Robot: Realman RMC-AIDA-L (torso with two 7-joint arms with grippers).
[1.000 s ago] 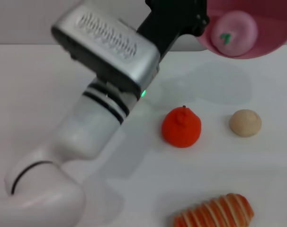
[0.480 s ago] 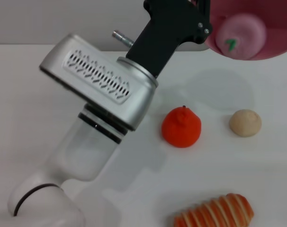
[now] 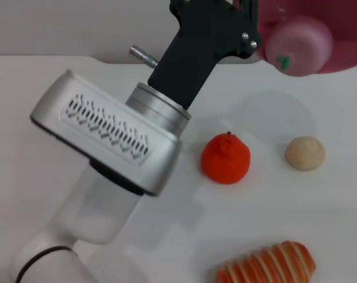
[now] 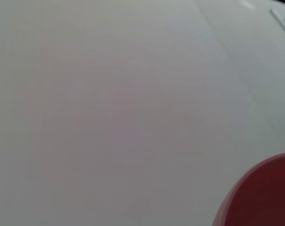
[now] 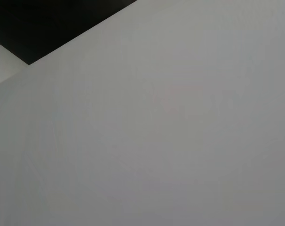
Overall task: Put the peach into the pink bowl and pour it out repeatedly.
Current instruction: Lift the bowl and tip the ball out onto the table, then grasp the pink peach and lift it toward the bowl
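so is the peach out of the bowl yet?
Not yet: peach sits at the rim of the tipped bowl, held up by the left tool.

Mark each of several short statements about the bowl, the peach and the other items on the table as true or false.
1. The peach sits in the tilted pink bowl. True.
2. The left gripper holds the bowl in the air. True.
3. The orange-red fruit is inside the bowl. False: it stands on the table.
4. The beige ball touches the orange-red fruit. False: they sit apart.
5. The right gripper holds the bowl. False: it is out of sight.
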